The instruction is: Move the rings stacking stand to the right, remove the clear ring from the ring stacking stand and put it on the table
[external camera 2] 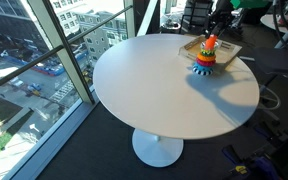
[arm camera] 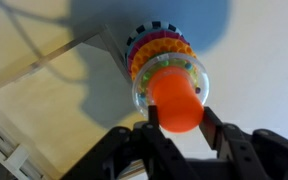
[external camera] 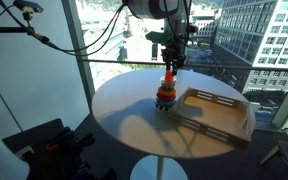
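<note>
- The Robotiq gripper (external camera: 170,66) hung straight down over the rings stacking stand (external camera: 167,95), which stood upright a little beyond the middle of the round table (external camera: 124,112).
- In an exterior view the stand (external camera 2: 206,58) sat towards 1 o'clock on the tabletop. The wooden tray (external camera 2: 227,47) lay just behind it.
- The tray's near corner (external camera: 184,98) lay at the stand's 3 o'clock, just beside the base. I could not tell whether the two touched.
- In the wrist view the jaws stood partly apart, one finger (arm camera: 216,128) on each side of the orange-red peg top (arm camera: 176,100). They pinched the peg.
- The clear ring (arm camera: 191,70) was uppermost on the stack, seated round the peg directly under the fingertips. The coloured rings (arm camera: 156,45) showed beneath it, at 12 o'clock in that view.
- I judged the step in hand to be the first one, shifting the stand sideways, with the ring not yet off.
- To do it well, the fingers should stay closed squarely on the peg, above the clear ring rather than on it.
- The base should stay flat and low through the move so that the stack does not tip.
- The tray's edge was the thing to watch, since a snagged base could tilt the cone.
</note>
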Robot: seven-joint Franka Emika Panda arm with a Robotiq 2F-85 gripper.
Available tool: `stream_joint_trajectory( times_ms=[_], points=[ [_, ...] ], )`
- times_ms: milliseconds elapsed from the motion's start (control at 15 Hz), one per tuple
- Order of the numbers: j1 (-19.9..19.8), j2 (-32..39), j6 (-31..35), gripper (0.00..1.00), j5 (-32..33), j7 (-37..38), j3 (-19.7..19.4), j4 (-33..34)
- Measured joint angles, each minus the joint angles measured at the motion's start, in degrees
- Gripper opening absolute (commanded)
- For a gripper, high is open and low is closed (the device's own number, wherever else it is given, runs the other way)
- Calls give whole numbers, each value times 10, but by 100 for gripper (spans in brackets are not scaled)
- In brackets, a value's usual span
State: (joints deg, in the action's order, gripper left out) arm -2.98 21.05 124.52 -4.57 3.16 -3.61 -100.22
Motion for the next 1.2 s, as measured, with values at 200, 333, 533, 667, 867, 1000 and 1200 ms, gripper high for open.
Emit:
stream_joint_trajectory(
  times_ms=[200, 333, 533, 667, 867, 1000, 1200],
  points=[
    [-3, 0, 3, 21, -1, 7, -3, 0],
    [-4, 0, 5, 21, -1, 10, -5, 0],
    [-5, 0, 12, 21, -1, 13, -7, -1],
    [-5, 0, 16, 21, -1, 14, -8, -2],
    [-5, 0, 18, 71, -1, 14, -8, -2],
    [-5, 0, 18, 87, -5, 13, -7, -2],
    [-5, -1, 18, 100, -9, 12, -2, -2]
  ],
)
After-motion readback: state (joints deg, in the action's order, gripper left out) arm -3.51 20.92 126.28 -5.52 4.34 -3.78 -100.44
